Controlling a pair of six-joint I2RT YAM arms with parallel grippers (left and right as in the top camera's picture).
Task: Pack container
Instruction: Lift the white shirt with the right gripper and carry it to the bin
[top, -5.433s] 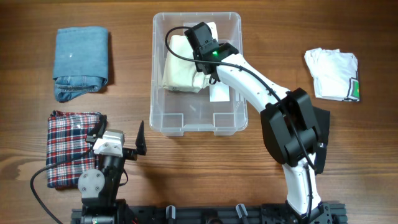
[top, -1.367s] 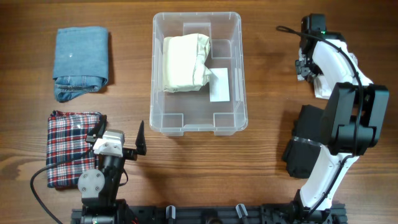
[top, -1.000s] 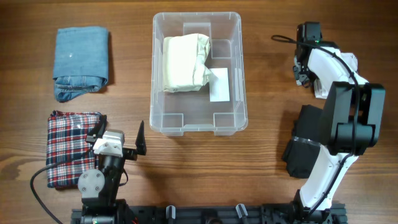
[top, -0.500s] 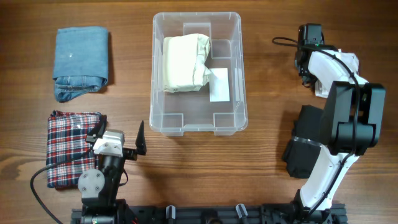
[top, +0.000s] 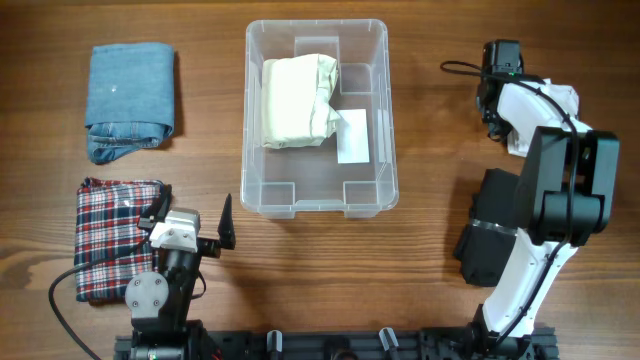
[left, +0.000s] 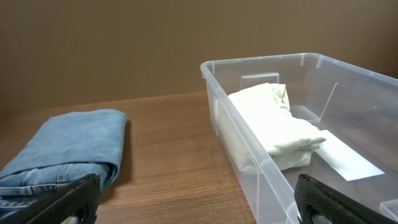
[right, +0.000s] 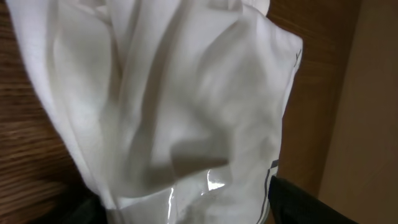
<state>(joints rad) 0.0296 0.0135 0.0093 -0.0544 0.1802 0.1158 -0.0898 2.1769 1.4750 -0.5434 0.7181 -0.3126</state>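
Right gripper (right: 186, 208) straddles the white shirt (right: 174, 93), clamping cannot be told; a 1-layer pinch could unfold it short of the container (top: 250, 120) at the centre of the table (top: 430, 290); left gripper (top: 193, 205) fingers apart.

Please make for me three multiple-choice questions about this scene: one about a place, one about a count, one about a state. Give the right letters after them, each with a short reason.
1. Where does the cream garment lie? A in the container; B left of it; C right of it.
2. How many folded garments lie left of the container? A one; B two; C three.
3. How is the left gripper? A open, holding nothing; B shut on nothing; C shut on a cloth.

Answers:
1 A, the clear walls surround it.
2 B, only the jeans and the plaid cloth lie there.
3 A, its jaws stand wide apart with nothing gripped between them.
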